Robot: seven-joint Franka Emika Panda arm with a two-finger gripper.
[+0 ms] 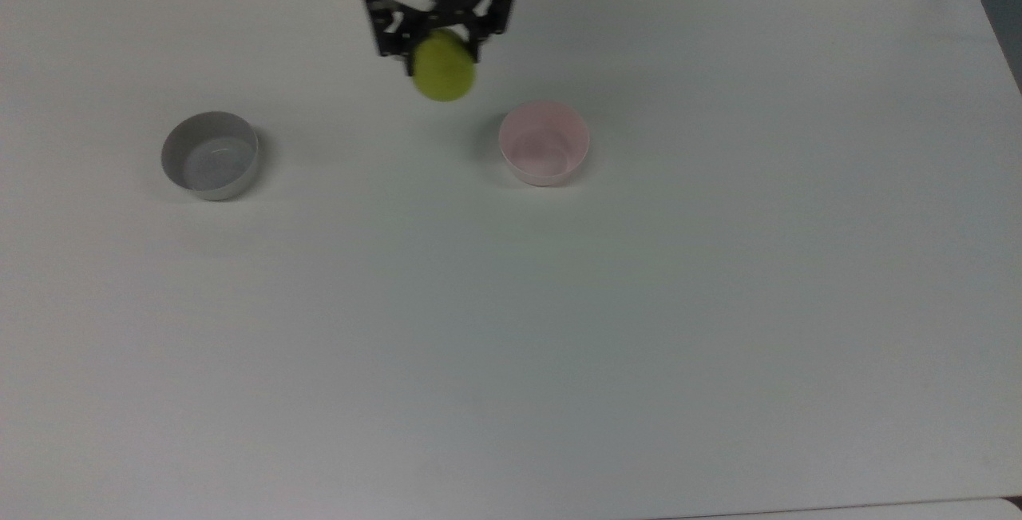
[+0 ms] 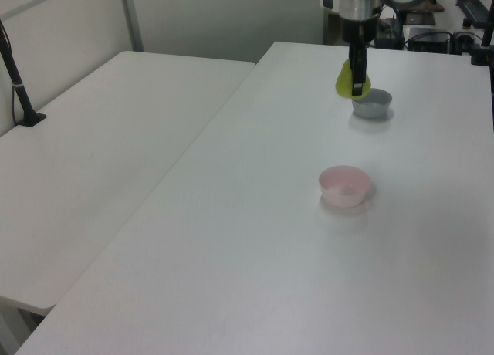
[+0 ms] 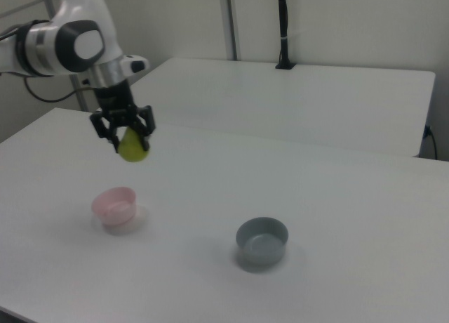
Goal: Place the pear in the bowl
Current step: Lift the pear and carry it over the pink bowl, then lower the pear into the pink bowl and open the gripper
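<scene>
The yellow-green pear (image 1: 443, 66) hangs in the air, held by my gripper (image 1: 437, 47), which is shut on its wide lower part. In the right view the pear (image 3: 132, 147) and gripper (image 3: 124, 135) are well above the table, up and slightly right of the pink bowl (image 3: 114, 206). In the top view the pink bowl (image 1: 544, 143) stands on the table to the right of and below the pear. In the left view the pear (image 2: 346, 79) in the gripper (image 2: 356, 80) hangs far behind the pink bowl (image 2: 344, 186).
A grey bowl (image 1: 210, 155) stands at the top view's left, and shows as the grey bowl (image 3: 262, 241) right of the pink one in the right view. The white table (image 1: 511, 328) stretches wide. A second table (image 2: 93, 162) adjoins it, with a black post (image 2: 17, 77) on it.
</scene>
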